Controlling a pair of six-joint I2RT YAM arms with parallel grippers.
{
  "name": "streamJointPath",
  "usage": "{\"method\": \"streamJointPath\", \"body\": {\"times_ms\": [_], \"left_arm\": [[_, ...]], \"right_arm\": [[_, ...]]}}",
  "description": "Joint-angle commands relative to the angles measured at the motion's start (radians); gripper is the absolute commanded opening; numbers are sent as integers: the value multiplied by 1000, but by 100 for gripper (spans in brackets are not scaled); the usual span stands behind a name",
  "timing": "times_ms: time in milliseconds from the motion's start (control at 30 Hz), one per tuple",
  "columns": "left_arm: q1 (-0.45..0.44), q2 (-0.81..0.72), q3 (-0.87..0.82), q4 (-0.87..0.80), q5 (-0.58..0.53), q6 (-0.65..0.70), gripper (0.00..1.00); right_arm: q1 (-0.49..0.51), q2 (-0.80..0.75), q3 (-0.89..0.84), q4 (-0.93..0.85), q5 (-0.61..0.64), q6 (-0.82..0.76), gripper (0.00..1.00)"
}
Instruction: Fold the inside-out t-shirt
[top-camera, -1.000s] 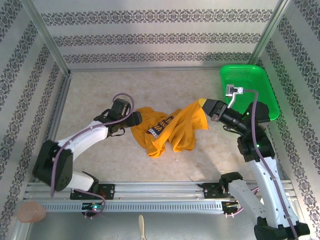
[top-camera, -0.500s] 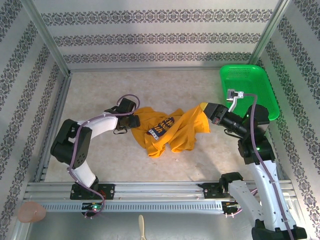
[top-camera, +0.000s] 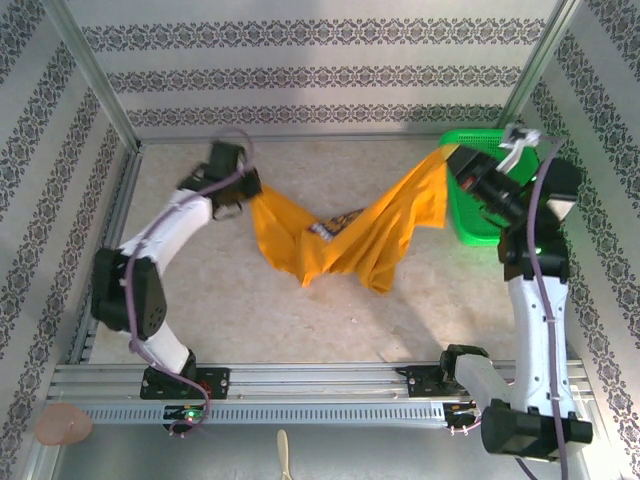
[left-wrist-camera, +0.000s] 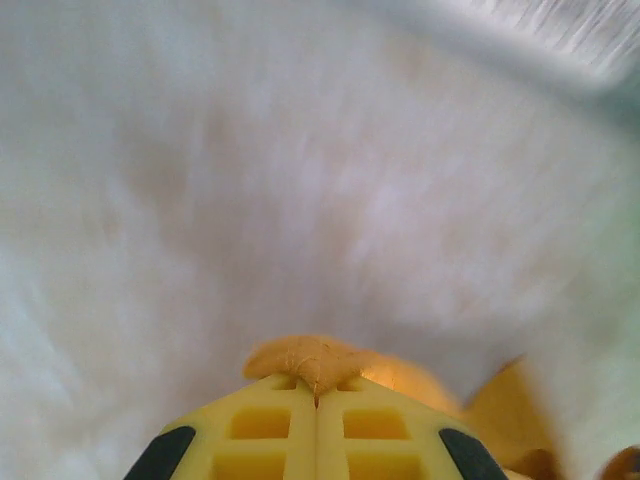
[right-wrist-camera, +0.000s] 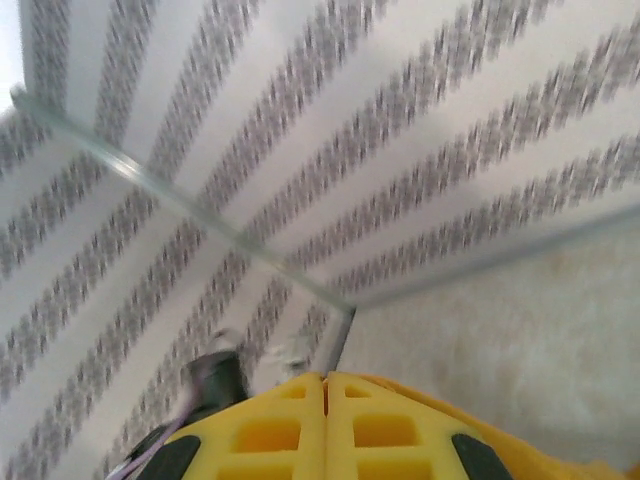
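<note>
Left fingers (left-wrist-camera: 262, 440) and right fingers (right-wrist-camera: 268, 440) clamped on one t-shirt (top-camera: 390, 230), one green basket (top-camera: 478, 222)

The shirt (top-camera: 380, 235) hangs stretched across the middle of the table (top-camera: 200, 295), barring the way. The basket (top-camera: 480, 145) blocks the far right corner. Room lies along the near edge.

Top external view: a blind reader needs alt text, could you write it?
A mustard-orange t-shirt hangs stretched between the left end effector and right end effector, both shut on it, its middle sagging toward the table. A green basket sits at far right.
</note>
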Motion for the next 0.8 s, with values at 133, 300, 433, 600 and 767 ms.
{"method": "streamJointPath", "body": {"times_ms": [133,300,433,600,767], "left_arm": [[130,-138,410,-235,85,64,0],[135,-191,351,-219,105,35,0],[135,-247,163,-161,117,-6,15],[132,-300,-148,-78,158,-35,57],[20,-406,-438,15,168,-69,58]], "right_arm": [[-150,52,160,182,2,168,0],[-149,7,83,205,2,180,0],[-97,-59,-46,211,3,169,0],[-43,-195,-308,173,6,127,0],[19,-350,-529,-8,73,14,0]]}}
